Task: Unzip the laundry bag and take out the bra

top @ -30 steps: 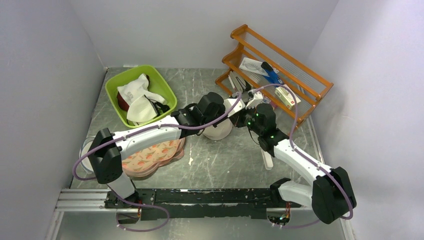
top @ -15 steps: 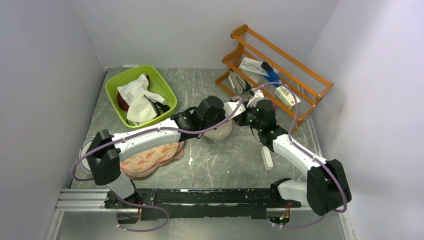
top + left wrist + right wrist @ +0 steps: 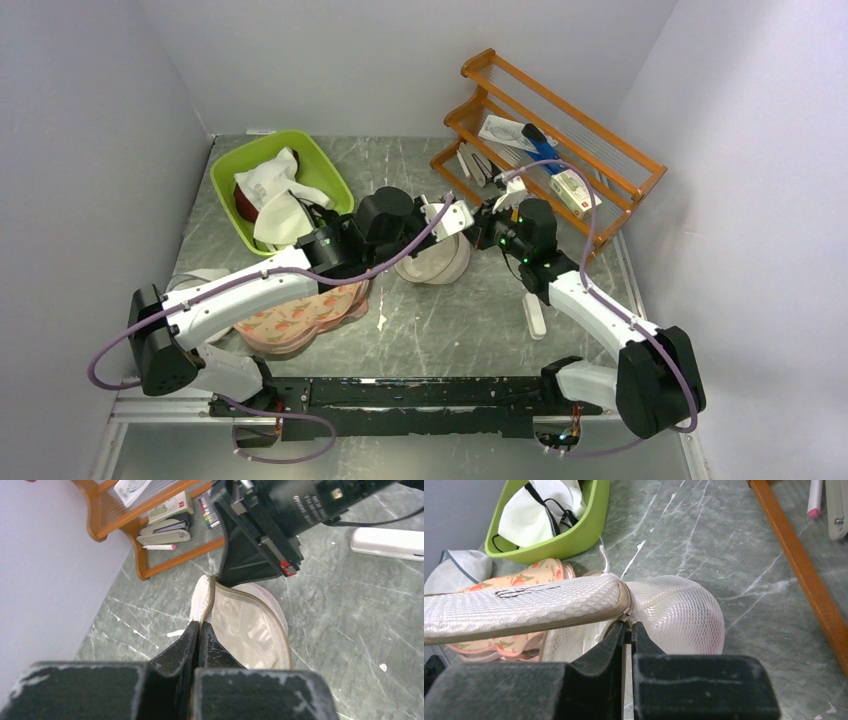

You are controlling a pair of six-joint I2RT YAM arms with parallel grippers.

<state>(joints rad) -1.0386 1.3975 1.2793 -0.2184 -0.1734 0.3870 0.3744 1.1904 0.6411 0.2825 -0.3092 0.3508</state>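
Note:
The laundry bag [image 3: 437, 264] is a round white mesh bag in the middle of the table. Its flat lid [image 3: 524, 607], which bears a black drawing, is lifted off the body [image 3: 684, 612]. My left gripper [image 3: 200, 625] is shut on the lid's rim and holds it up; it also shows in the top view [image 3: 447, 216]. My right gripper [image 3: 628, 623] is shut on the zipper pull at the seam, right of the bag in the top view [image 3: 487, 232]. The cream inside [image 3: 250, 630] shows. The red bra is partly hidden in the green tub.
A green tub [image 3: 280, 190] of white garments stands back left. Peach fruit-printed pads [image 3: 300, 315] and a plain white mesh bag [image 3: 454, 570] lie at the left. A wooden rack [image 3: 550, 150] stands back right. A white bar [image 3: 535, 315] lies right of centre.
My left arm has swung left and pulled the lid up and away from the body. The bag now gapes wider. My right gripper has stayed at the zipper and shifted slightly.

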